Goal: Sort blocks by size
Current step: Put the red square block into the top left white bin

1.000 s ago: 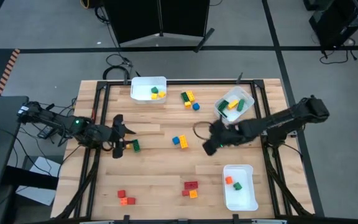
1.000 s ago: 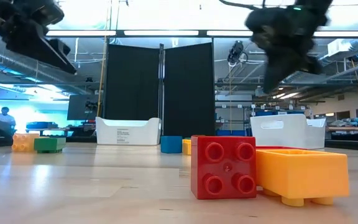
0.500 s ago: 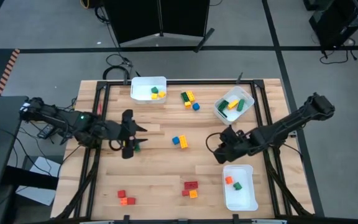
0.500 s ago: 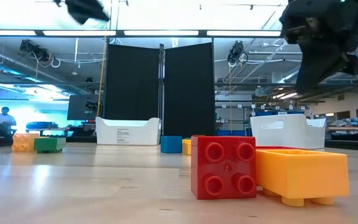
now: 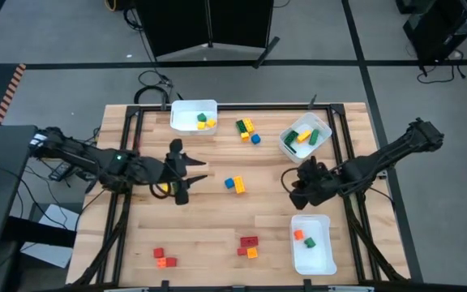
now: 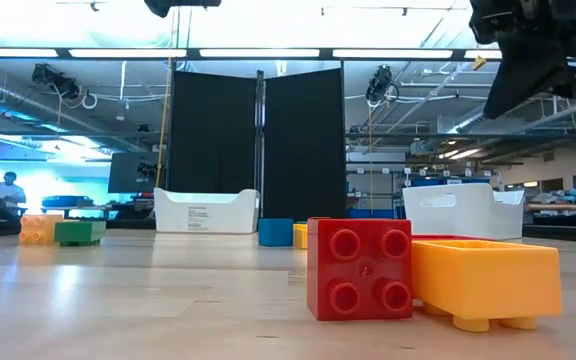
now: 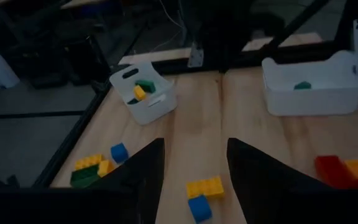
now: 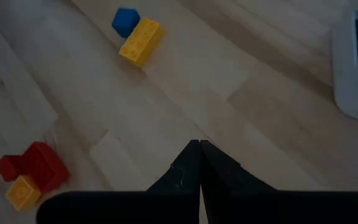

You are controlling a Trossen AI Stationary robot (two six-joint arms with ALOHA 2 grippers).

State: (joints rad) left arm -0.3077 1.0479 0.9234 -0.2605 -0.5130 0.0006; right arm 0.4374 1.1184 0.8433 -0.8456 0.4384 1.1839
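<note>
The blocks lie scattered. A yellow-and-blue pair point(image 5: 233, 184) sits mid-table and also shows in the left wrist view point(image 7: 204, 190). A green, yellow and blue group point(image 5: 246, 128) lies at the far side. Red and orange blocks lie near the front point(image 5: 248, 246) and front left point(image 5: 162, 258). A yellow and a green block point(image 6: 63, 230) stay on the table at the left. My left gripper point(image 5: 183, 174) hovers open and empty, left of the yellow-and-blue pair. My right gripper point(image 5: 302, 185) is shut above the table's right part, nothing visible between its fingers point(image 8: 197, 155).
A white bin point(image 5: 194, 115) with blocks stands at the far edge. A tilted white bin point(image 5: 305, 135) stands at the far right. Another white bin point(image 5: 313, 242), holding an orange and a green block, stands near right, just before my right gripper. Bare wood lies mid-table.
My left gripper has risen and moved toward the table's right edge, away from the green and yellow blocks, which stay on the table. My right gripper has moved toward the right edge and risen.
</note>
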